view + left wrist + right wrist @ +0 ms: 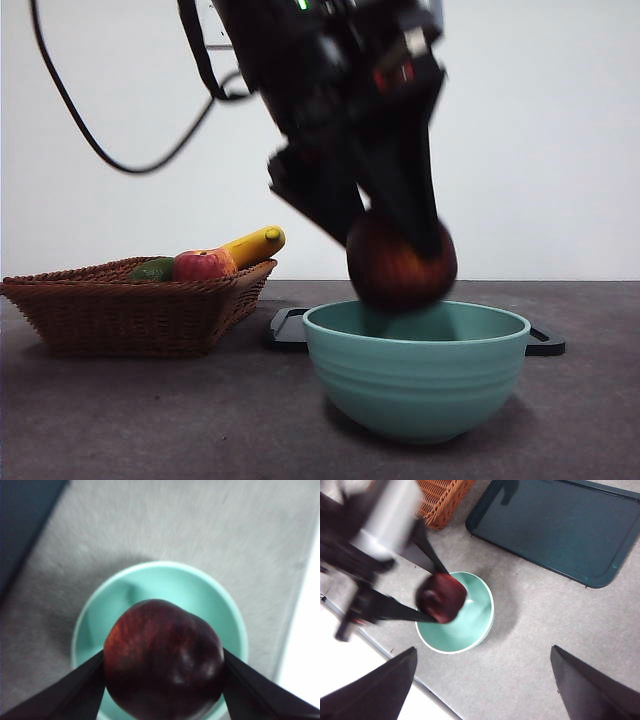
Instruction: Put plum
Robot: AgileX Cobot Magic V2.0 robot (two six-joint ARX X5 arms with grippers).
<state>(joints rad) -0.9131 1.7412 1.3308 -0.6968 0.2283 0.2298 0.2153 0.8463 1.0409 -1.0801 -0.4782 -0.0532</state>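
Note:
The plum (400, 265), dark maroon and glossy, hangs just above the rim of a teal bowl (416, 370). My left gripper (395, 225) is shut on the plum, one black jaw on each side. In the left wrist view the plum (162, 660) sits between the jaws, right over the bowl (160, 585). In the right wrist view the left gripper (427, 595) holds the plum (441, 597) over the bowl (465, 625). My right gripper (482, 690) is open and empty, high above the table, away from the bowl.
A wicker basket (130, 305) stands at the left with a red-and-yellow apple (203, 265), a banana (255, 243) and a green fruit (153, 269). A dark tray (290, 328) lies behind the bowl; it also shows in the right wrist view (560, 525).

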